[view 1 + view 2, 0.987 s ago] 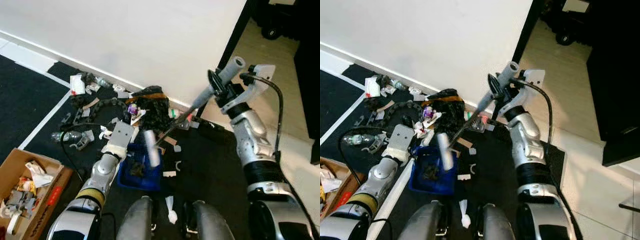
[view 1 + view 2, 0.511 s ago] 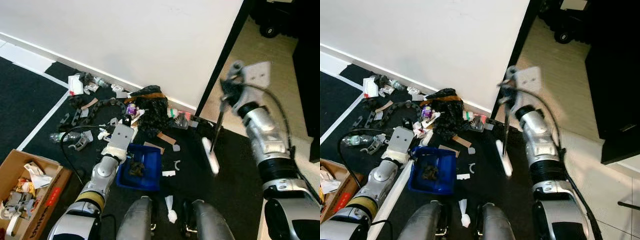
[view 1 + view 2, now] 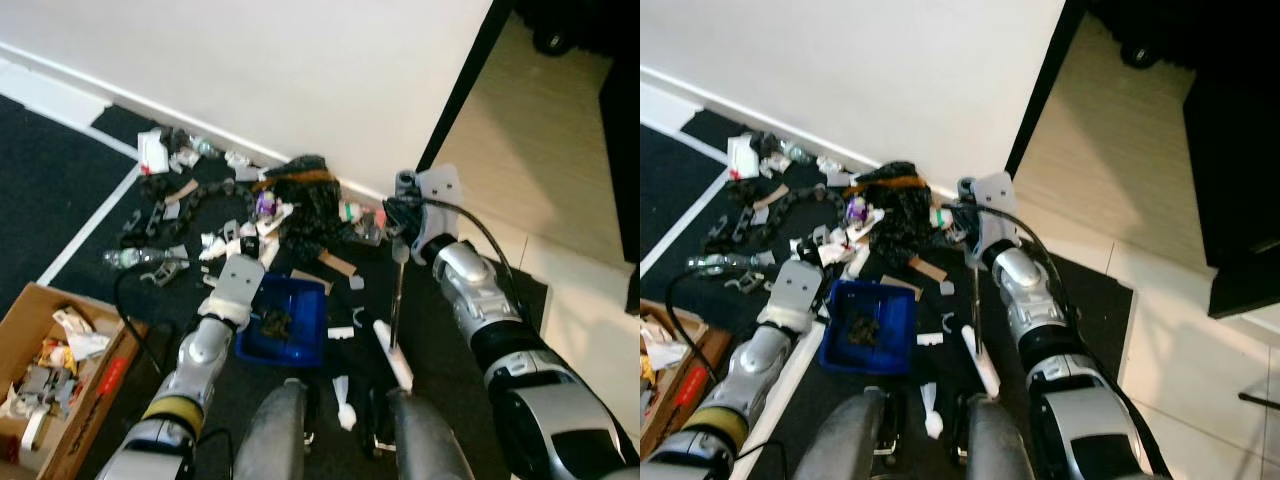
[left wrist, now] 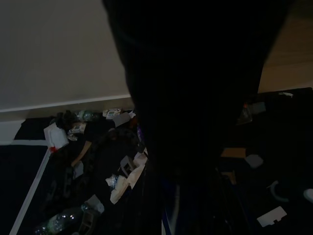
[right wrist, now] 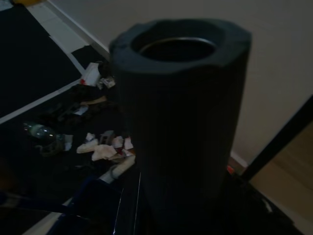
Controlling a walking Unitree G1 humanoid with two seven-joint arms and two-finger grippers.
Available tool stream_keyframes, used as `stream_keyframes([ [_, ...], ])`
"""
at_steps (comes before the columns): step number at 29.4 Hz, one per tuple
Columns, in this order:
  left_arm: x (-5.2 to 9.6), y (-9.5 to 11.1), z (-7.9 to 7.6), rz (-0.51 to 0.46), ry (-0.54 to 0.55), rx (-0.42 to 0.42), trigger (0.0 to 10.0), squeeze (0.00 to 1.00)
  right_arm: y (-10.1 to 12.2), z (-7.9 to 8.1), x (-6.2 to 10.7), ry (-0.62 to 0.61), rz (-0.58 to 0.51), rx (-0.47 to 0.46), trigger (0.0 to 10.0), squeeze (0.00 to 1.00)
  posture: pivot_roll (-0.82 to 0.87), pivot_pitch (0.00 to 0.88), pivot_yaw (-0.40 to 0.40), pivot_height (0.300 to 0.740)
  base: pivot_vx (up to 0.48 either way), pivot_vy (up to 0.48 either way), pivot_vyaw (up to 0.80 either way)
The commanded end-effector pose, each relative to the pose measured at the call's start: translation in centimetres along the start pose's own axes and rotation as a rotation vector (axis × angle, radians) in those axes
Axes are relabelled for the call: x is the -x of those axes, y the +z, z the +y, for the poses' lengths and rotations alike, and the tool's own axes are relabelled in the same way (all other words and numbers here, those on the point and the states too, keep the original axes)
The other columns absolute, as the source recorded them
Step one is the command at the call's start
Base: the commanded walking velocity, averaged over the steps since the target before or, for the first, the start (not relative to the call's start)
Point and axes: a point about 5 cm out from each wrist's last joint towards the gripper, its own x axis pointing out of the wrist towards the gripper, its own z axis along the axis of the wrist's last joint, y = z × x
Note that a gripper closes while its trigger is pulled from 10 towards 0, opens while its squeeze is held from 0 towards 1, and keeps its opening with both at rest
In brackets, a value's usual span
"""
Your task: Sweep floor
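Observation:
The broom's grey foam handle (image 5: 181, 127) is in my right gripper (image 3: 401, 205), which is shut on it at mid-height right of the litter. Its thin shaft runs almost straight down to the white broom head (image 3: 393, 366), which rests on the black mat by my right knee. My left gripper (image 3: 246, 300) is shut on the upright handle of the blue dustpan (image 3: 290, 325); the pan lies flat on the mat with dark debris inside. The litter pile (image 3: 300, 205) of black bag, paper scraps and plastic pieces lies along the white wall beyond the pan.
A cardboard box (image 3: 60, 375) of rubbish stands at lower left. A clear bottle (image 3: 125, 258) and black plastic links lie left of the pan. White scraps (image 3: 343, 410) sit between my knees. A black door frame (image 3: 462, 90) opens onto beige tiles (image 3: 545, 140) at right.
The broom swung from over the dustpan out to the right, then came back upright with its head down by my right knee. My right arm dropped lower. The dustpan stayed put.

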Motion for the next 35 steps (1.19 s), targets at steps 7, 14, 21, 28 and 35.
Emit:
stream_keyframes([
  [7,1.1,-1.8,-0.4,0.089,-0.028,-0.021,10.0,0.0,1.0,0.8,-0.6,0.023,-0.1,-0.143,10.0,0.0,0.14,0.294,-0.031,0.74,0.0,0.0,0.0],
  [14,0.9,-1.4,-0.9,0.079,-0.034,-0.014,10.0,0.0,2.9,1.3,-1.4,0.021,-0.218,-0.304,10.0,0.0,0.14,0.288,-0.031,0.74,0.0,0.0,0.0],
  [21,0.9,-1.4,-0.9,0.083,-0.038,-0.016,10.0,0.0,4.7,2.0,-1.7,0.07,-0.356,-0.514,10.0,0.0,0.15,0.285,-0.026,0.74,0.0,0.0,0.0],
  [28,0.8,-1.3,-1.0,0.084,-0.042,-0.017,10.0,0.0,6.0,1.4,-1.5,0.086,-0.411,-0.479,10.0,0.0,0.14,0.277,-0.023,0.74,0.0,0.0,0.0],
  [35,0.5,-1.0,-1.3,0.084,-0.05,-0.017,10.0,0.0,9.1,-2.2,0.0,0.012,-0.487,-0.21,10.0,0.0,0.12,0.269,-0.025,0.74,0.0,0.0,0.0],
])
